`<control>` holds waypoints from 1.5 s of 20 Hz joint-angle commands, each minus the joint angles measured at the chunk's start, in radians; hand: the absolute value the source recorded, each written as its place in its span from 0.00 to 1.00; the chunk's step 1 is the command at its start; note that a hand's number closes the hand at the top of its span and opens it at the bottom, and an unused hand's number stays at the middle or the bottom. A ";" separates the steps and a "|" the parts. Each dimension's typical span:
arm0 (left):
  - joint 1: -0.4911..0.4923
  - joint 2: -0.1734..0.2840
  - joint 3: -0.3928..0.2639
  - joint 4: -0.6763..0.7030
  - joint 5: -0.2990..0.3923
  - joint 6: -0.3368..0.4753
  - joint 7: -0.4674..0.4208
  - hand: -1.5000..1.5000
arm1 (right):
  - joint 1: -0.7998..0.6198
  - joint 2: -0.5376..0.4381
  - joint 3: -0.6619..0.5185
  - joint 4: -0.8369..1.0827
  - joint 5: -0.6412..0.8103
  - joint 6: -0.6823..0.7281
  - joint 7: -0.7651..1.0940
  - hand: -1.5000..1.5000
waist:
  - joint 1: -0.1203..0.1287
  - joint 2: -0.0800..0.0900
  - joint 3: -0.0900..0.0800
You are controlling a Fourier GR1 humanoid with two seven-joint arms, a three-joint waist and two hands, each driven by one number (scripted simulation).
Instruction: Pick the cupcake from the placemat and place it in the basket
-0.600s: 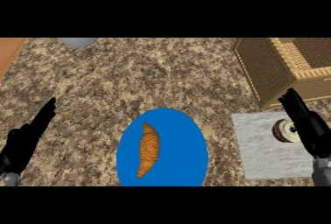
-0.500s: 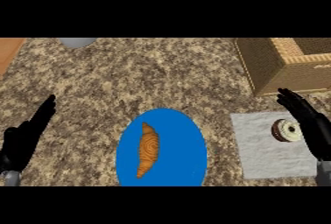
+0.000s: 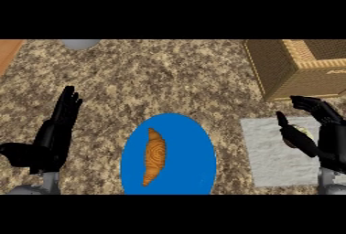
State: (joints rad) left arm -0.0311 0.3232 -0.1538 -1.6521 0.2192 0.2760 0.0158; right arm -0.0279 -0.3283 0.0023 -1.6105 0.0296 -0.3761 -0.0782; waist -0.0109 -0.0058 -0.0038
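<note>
You are seeing the right hand (image 3: 323, 137) spreading over the placemat (image 3: 270, 155), thumb and fingers apart and bracketing the cupcake (image 3: 302, 133), which is sitting mostly hidden on the mat; nothing is pinched yet. The basket (image 3: 297, 68) is standing just beyond the mat, presumably for a short carry. The left hand (image 3: 51, 141) is resting open, fingers straight, left of the blue plate (image 3: 192, 155) holding 1 croissant (image 3: 154, 155).
</note>
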 commanded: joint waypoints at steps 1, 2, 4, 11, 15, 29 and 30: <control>0.017 -0.034 -0.013 -0.059 0.012 0.012 -0.003 0.50 | -0.040 0.099 0.055 -0.041 0.224 -0.289 0.150 0.00 | 0.026 0.000 -0.001; -0.026 -0.059 -0.011 0.008 0.004 0.023 -0.025 0.50 | -0.044 0.129 0.071 -0.036 0.270 -0.342 0.208 0.00 | 0.008 0.006 -0.003; 0.009 -0.042 -0.013 -0.023 0.011 -0.001 -0.036 0.50 | -0.054 0.072 0.025 0.001 0.379 -0.396 0.343 0.00 | 0.017 0.003 -0.005; 0.015 -0.046 -0.005 -0.033 -0.001 0.029 -0.022 0.50 | 0.055 -0.138 -0.057 0.028 0.628 -0.234 0.740 0.00 | -0.013 -0.001 -0.016; 0.010 -0.049 -0.012 -0.022 -0.014 0.031 -0.029 0.50 | 0.063 -0.249 -0.016 -0.036 0.646 0.042 0.942 0.00 | -0.012 -0.001 -0.016; 0.001 -0.076 -0.026 -0.008 -0.025 0.024 -0.038 0.50 | -0.245 -0.320 0.012 -0.351 0.429 0.598 1.563 0.00 | 0.018 0.002 -0.002; 0.012 -0.085 -0.034 -0.002 -0.027 0.023 -0.050 0.50 | -0.226 -0.314 0.041 -0.351 0.456 0.597 1.564 0.00 | 0.017 0.002 -0.002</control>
State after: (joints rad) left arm -0.0251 0.2451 -0.1810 -1.6555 0.1992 0.2992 -0.0284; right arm -0.1956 -0.6338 0.0233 -1.9460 0.4849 0.0723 1.2166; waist 0.0017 -0.0055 -0.0073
